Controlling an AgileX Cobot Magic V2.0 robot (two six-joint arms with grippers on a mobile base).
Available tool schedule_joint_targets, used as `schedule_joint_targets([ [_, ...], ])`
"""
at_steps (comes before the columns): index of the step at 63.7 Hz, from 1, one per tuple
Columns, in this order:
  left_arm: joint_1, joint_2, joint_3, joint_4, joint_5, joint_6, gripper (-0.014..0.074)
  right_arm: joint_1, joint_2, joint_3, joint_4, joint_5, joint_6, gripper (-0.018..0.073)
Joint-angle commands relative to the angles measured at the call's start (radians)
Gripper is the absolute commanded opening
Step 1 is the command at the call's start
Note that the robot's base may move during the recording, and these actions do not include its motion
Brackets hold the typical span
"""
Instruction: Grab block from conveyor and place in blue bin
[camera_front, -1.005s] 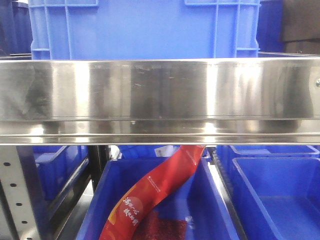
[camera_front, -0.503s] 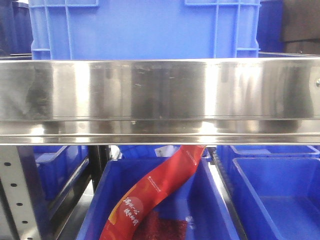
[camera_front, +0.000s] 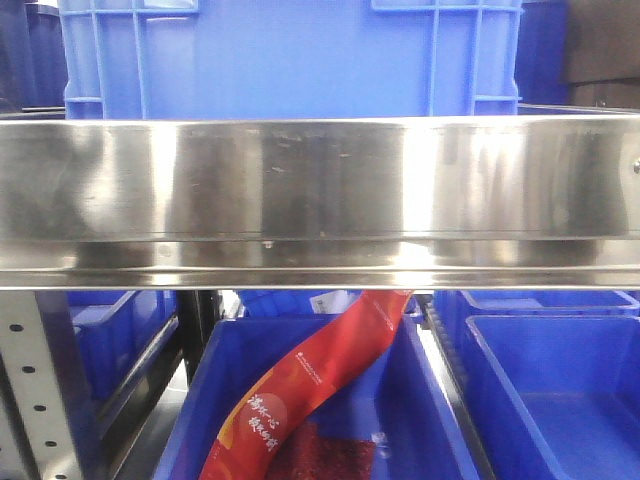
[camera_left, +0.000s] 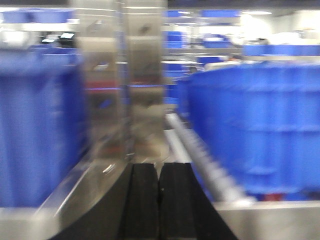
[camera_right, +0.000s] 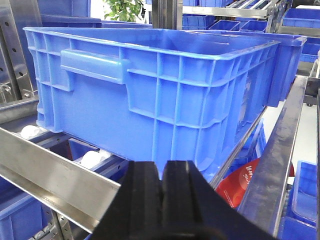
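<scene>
Honestly not much has changed for us in the last second. From the front view the steel rail (camera_front: 320, 200) sits exactly where it was, same for the blue crate (camera_front: 290, 60) above it and the red packet (camera_front: 310, 385) draped into the lower blue bin (camera_front: 430, 400). Only the glare on the rail has shifted a touch, so we're guessing the base or camera nudged very slightly.

The left wrist view is smeared with motion blur, so we reckon the left arm is swinging right now. The left gripper (camera_left: 159, 200) has its black pads pressed together with nothing between them. The right gripper (camera_right: 161, 200) is pressed together too, empty, parked in front of a big blue bin (camera_right: 160, 95) sitting on the roller rack (camera_right: 55, 175).

The block? We can't see it anywhere, and no conveyor shows up in any view either. So by our read the grab hasn't started. We're probably still getting into position, and both grippers will need to spread before anything gets picked.
</scene>
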Motion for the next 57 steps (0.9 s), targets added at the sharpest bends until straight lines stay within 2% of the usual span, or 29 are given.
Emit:
schedule_joint_targets([
  [1, 0.036, -0.012, 0.077, -0.008, -0.062, -0.005, -0.0111, -0.001, -0.003, 0.002, -0.006, -0.022, -0.003, -0.0162],
  [9, 0.042, -0.012, 0.135, -0.01, -0.14, -0.005, -0.0111, -0.001, -0.006, 0.002, -0.006, -0.024, -0.003, -0.0162],
  [12, 0.042, -0.012, 0.135, -0.01, -0.092, -0.005, -0.0111, -0.001, -0.006, 0.002, -0.006, -0.024, -0.003, -0.0162],
  [16, 0.042, -0.012, 0.135, -0.01, -0.087, -0.005, -0.0111, -0.001, -0.006, 0.002, -0.006, -0.024, -0.003, -0.0162],
  [57, 0.042, -0.012, 0.135, -0.01, -0.1, -0.005, -0.0111, -0.001, -0.006, 0.002, -0.006, -0.024, -0.003, -0.0162],
])
